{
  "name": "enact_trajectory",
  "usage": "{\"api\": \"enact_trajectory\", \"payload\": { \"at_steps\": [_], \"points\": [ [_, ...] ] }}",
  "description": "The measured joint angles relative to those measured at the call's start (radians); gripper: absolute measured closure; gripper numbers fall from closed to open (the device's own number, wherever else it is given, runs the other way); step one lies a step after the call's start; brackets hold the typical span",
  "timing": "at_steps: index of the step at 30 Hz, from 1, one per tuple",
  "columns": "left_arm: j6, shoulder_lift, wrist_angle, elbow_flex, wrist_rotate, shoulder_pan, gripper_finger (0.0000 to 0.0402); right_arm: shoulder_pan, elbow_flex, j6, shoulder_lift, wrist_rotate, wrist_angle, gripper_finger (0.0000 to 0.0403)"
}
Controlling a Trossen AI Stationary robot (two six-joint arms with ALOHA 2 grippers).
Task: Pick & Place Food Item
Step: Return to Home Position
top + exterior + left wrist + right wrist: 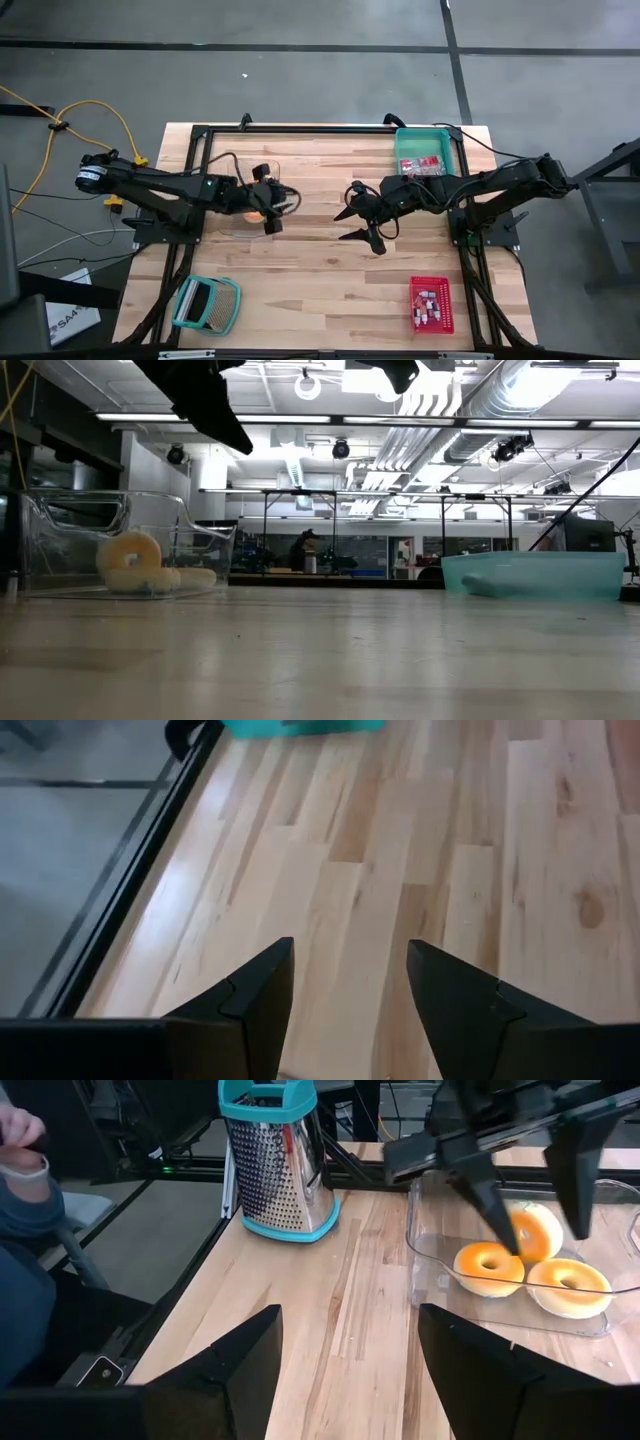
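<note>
A clear container (240,215) stands on the table's left half, and three glazed donuts (490,1270) lie on its floor. In the low view one donut (130,553) leans upright on the others. My left gripper (270,200) hovers open above the container. Its two fingers slant out past the donuts toward the bare table, well clear of them, and its own wrist view shows only bare wood between them (350,980). My right gripper (348,212) hangs open above the table's middle, to the right of the container, with nothing between its fingers (350,1340).
A teal-handled metal grater (207,303) lies at the near left. A teal bin (428,155) holding a packet stands at the far right, and a red tray (432,303) of small items at the near right. A person's sleeve (25,1280) shows beyond the table's edge.
</note>
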Motion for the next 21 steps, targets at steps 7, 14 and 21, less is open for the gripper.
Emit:
{"api": "enact_trajectory", "payload": {
  "at_steps": [7,14,21],
  "points": [
    [0.012,-0.112,0.088,-0.127,0.085,0.109,0.0214,0.000,0.000,0.000,0.000,0.000,-0.001,0.0180],
    [0.038,-0.242,0.275,-0.302,0.165,0.209,0.0214,0.000,0.000,0.000,0.000,0.000,-0.001,0.0180],
    [0.039,-0.351,0.414,-0.438,0.207,0.271,0.0214,0.000,0.000,0.000,0.000,0.000,-0.001,0.0180]
  ]
}}
